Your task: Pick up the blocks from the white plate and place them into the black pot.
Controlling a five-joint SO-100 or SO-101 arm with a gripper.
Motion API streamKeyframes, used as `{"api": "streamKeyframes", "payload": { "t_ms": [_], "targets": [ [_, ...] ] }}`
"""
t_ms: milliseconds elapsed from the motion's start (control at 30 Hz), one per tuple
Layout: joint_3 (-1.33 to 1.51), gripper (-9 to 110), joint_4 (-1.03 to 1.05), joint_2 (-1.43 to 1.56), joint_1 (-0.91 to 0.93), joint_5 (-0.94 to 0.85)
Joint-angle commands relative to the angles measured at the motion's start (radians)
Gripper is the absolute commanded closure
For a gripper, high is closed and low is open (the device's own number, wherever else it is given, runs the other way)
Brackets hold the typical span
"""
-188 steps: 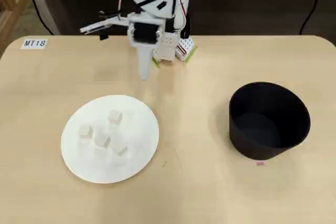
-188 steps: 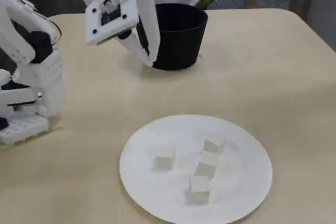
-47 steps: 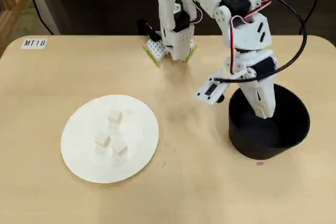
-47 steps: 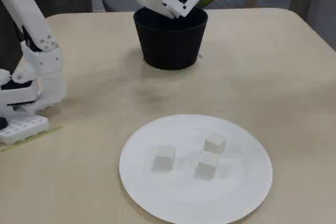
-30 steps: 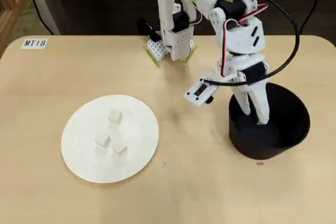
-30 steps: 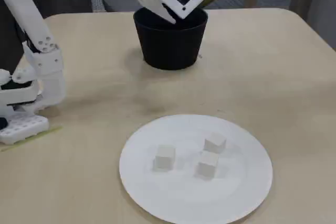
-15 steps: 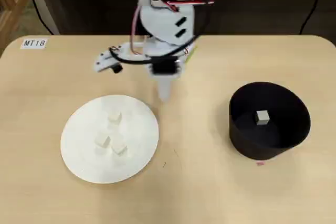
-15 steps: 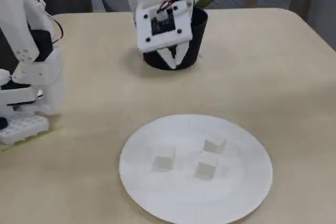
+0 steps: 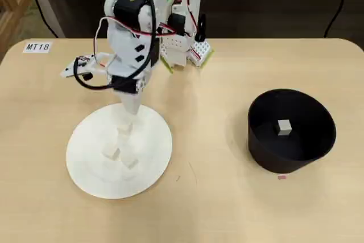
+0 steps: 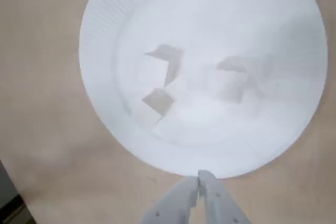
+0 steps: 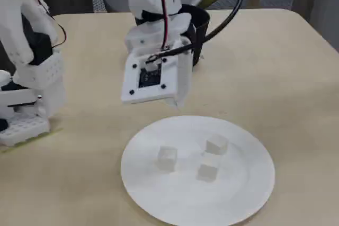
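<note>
The white plate (image 9: 152, 140) lies at the left of the table in the overhead view and holds three small white blocks (image 9: 111, 153). They show in the wrist view (image 10: 157, 102) and in the fixed view (image 11: 207, 172) too. A fourth block (image 9: 284, 127) lies inside the black pot (image 9: 267, 157) at the right. My gripper (image 9: 131, 112) hovers over the plate's far rim. In the wrist view the gripper (image 10: 199, 181) is shut and empty, its tips just above the plate's edge (image 10: 105, 35), clear of the blocks.
The arm's white base (image 9: 182, 49) stands at the table's far edge. A label reading MT18 (image 9: 37, 46) sits at the far left corner. In the fixed view my arm's white base (image 11: 29, 78) stands at the left, and the pot (image 11: 203, 22) is partly hidden behind my arm.
</note>
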Motion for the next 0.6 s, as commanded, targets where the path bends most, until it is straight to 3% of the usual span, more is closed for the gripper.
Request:
{"api": "streamKeyframes", "payload": {
  "t_ms": [0, 367, 567],
  "targets": [
    [0.002, 104, -0.049, -0.012, 0.020, 0.061],
    [-0.107, 104, -0.160, -0.218, -0.084, 0.239],
    [-0.181, 86, -0.169, -0.307, -0.098, 0.287]
  ]
}}
